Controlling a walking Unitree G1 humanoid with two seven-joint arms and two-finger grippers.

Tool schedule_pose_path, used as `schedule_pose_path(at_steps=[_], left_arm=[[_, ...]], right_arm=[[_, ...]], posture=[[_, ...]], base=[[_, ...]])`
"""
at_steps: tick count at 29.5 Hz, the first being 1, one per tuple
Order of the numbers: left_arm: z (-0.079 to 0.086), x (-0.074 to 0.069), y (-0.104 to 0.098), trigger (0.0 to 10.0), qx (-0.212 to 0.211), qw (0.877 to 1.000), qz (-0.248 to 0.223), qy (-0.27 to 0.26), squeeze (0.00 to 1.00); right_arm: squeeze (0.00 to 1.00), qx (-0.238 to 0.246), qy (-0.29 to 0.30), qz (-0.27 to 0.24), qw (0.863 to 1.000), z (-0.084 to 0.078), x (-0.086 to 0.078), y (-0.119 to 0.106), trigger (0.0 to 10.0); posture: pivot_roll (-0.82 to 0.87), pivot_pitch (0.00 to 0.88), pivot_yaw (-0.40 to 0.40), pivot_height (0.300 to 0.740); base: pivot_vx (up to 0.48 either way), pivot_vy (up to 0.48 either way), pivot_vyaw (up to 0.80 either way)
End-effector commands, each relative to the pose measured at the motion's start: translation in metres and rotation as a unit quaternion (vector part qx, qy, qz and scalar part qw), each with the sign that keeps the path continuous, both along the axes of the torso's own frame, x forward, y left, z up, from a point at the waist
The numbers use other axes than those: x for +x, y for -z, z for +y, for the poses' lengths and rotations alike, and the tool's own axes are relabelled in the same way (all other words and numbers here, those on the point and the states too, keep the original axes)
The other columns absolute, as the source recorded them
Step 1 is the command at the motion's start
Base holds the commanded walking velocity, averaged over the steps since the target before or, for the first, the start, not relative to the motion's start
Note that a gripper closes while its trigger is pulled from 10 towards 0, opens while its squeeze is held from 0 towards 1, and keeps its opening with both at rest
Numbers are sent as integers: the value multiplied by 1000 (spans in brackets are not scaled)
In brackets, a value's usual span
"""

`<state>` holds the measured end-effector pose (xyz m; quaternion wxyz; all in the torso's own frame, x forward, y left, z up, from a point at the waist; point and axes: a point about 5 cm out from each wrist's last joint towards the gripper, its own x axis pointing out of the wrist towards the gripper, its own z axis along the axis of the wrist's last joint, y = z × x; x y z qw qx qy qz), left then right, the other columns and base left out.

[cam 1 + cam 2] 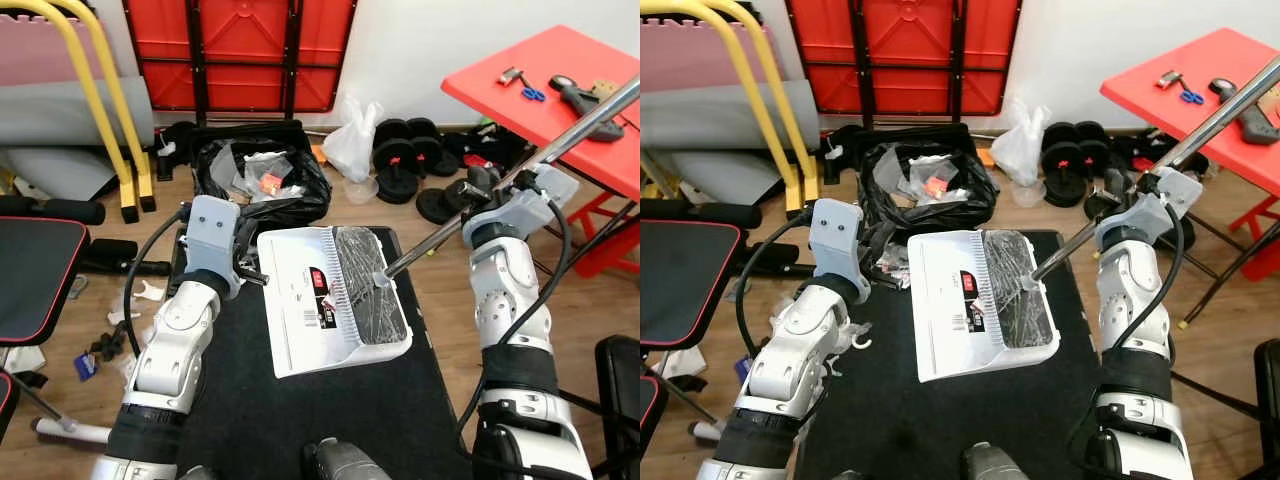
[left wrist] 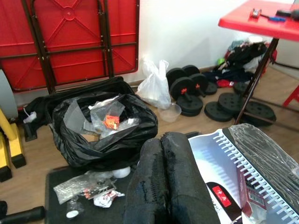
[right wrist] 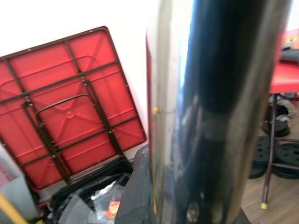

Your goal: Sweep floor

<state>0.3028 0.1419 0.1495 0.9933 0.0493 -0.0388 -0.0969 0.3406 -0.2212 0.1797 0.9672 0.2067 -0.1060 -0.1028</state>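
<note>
A white dustpan (image 1: 310, 300) hangs tilted over the black mat (image 1: 320, 420), and my left gripper (image 1: 254, 272) is shut on nothing beside its left edge. In the left wrist view the fingers (image 2: 163, 177) are pressed together beside the dustpan (image 2: 247, 172). The broom's dark head (image 1: 368, 285) rests in the pan. Its silver pole (image 1: 560, 140) rises to the upper right. My right gripper (image 1: 487, 190) is shut on that pole (image 3: 224, 112) partway up. Just beyond the pan stands an open black rubbish bag (image 1: 262, 180) holding scraps.
A red table (image 1: 560, 70) with tools stands at the right, its legs near my right arm. Dumbbells (image 1: 405, 165) and a white plastic bag (image 1: 352, 140) lie by the wall. A black bench (image 1: 35, 275), a yellow frame (image 1: 110, 100) and floor litter (image 1: 100, 345) are on the left.
</note>
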Motion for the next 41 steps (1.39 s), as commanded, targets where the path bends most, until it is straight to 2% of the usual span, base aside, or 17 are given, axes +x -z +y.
schedule_pose_path(at_steps=[1,3,41], left_arm=[[-5,-2,1,10000,6,999,0,48,0],[-5,-2,1,10000,6,999,0,49,0],[-7,-1,1,10000,3,999,-2,50,0]], right_arm=[[0,3,-2,-42,999,0,0,-19,10000],[0,-1,1,-43,999,1,0,-19,10000],[0,-2,5,-60,998,1,1,-26,10000]], posture=[[-145,52,-170,740],[-145,52,-170,740],[-149,52,-175,740]], base=[[379,0,-800],[382,0,-800],[382,0,0]])
